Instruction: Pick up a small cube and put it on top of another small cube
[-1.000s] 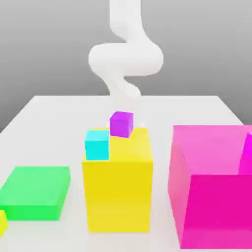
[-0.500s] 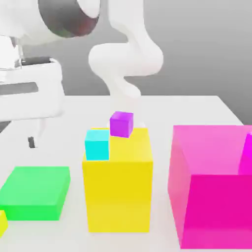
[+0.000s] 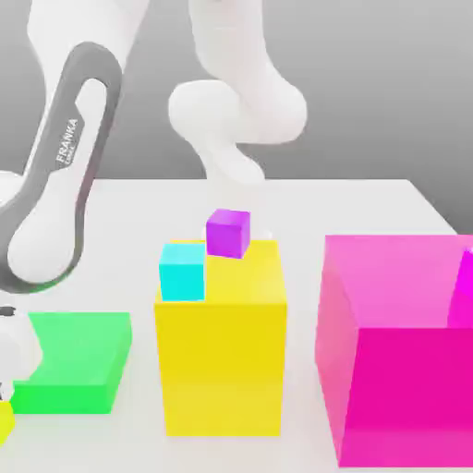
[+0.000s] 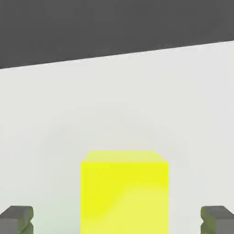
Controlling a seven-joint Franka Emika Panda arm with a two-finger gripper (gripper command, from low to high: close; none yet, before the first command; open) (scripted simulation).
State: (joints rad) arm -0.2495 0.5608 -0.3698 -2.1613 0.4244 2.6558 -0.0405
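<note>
Letters on the white arm (image 3: 65, 175) spell "FRANKA". You can see the gripper (image 4: 117, 220) fingers (image 4: 17, 218) wide apart, one on each side of the small yellow cube (image 4: 124, 192), not touching it.

In the exterior view the arm (image 3: 55, 203) covers part of the green block (image 3: 78, 365), and only a sliver of the small yellow cube (image 3: 5, 423) shows at the edge. The magenta box (image 3: 397, 351) is cut off at the exterior view's right.

In the hand view the small yellow cube (image 4: 124, 192) and both fingertips (image 4: 16, 219) run off the picture's edge.

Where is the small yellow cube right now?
The small yellow cube lies on the white table at the exterior view's lower left corner, beside the green block; in the hand view it sits between the open gripper's fingertips.
</note>
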